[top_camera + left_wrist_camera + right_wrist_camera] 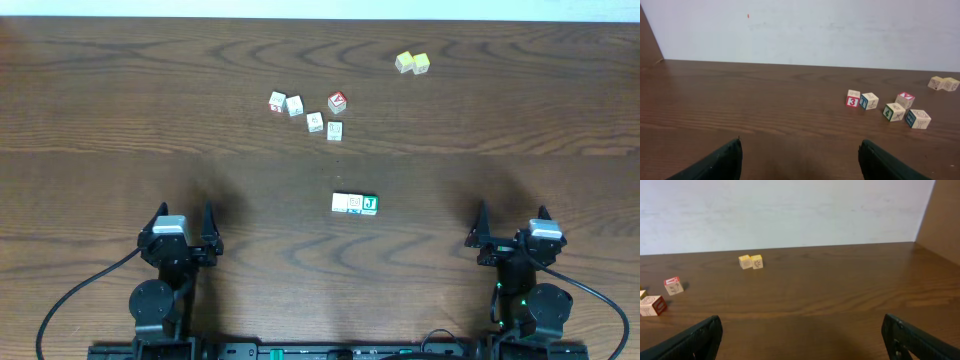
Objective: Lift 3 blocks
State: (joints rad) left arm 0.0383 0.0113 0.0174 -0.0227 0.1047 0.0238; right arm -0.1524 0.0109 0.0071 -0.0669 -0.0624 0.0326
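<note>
The left end effector (184,213) stands partly open over bare wood at the near left of the counter (110,120), holding and touching nothing. In its wrist view its two dark, wedge-shaped fingers (715,162) frame only empty grain. The right end effector (512,217) at the near right is spread wider and is likewise empty, its black fingers (916,339) parted at the lower corners of its own view. The three blocks (355,204) lie between the two arms, a little farther out than the fingertips, set in a tight left-to-right row with their sides touching: the plain whitish block (341,203), the white-faced block (355,204) with a dark mark and the J block (369,204) with its green letter facing up. They are small square-edged wooden cubes. Farther off sits a loose cluster of whitish cubes (295,105) around a red-faced cube (338,101), with printed numerals and coloured borders showing on their near sides. At the far right a pale yellow pair (412,63) sits side by side. The counter is dark brown wood with a strong wavy grain, backed by a plain pale wall (800,30).
</note>
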